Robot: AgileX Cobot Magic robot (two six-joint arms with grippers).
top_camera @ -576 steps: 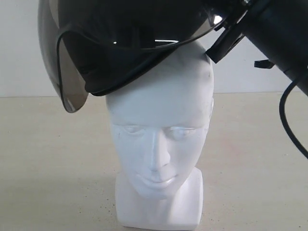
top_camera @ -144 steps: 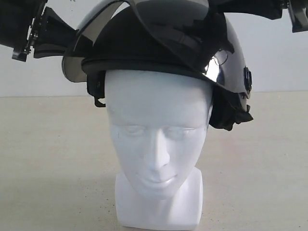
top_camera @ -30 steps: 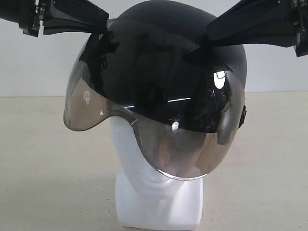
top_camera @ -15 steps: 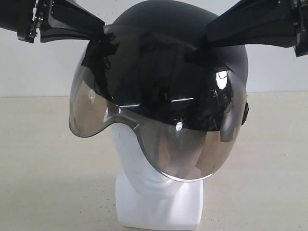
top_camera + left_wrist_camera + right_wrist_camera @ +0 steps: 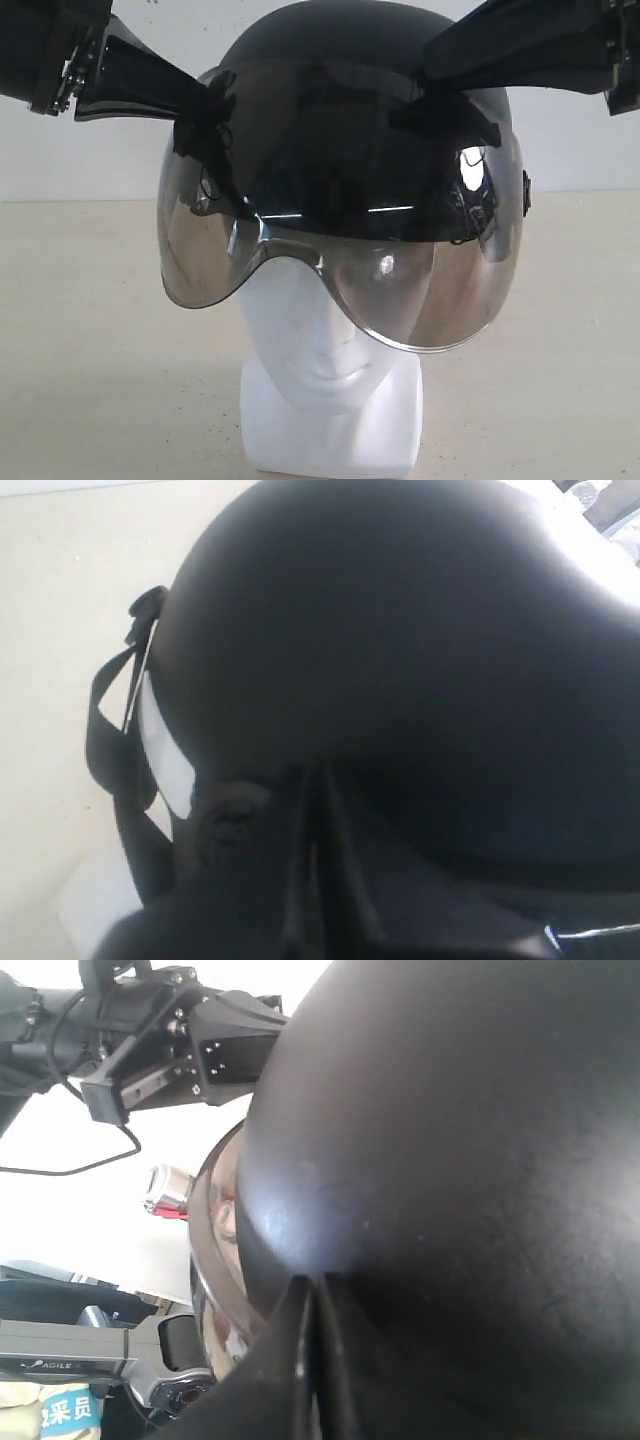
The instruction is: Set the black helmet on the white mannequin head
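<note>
Exterior view: left gripper (image 5: 203, 103) against helmet (image 5: 330, 40)

black helmet (image 5: 345, 35), white mannequin head (image 5: 330, 425)

Looks like a robotics lab/test cell to me: plain white wall (image 5: 570, 130) behind the black helmet (image 5: 330, 30), bare beige bench (image 5: 100, 350) below it, AgileX-marked hw (image 5: 60, 1362) and a loose black cable (image 5: 60, 1168) beyond its rim.

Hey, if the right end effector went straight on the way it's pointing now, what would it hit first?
The black helmet. The right end effector is shut, and its tips look to be touching the helmet's shell, though exact contact is hard to judge.
</note>
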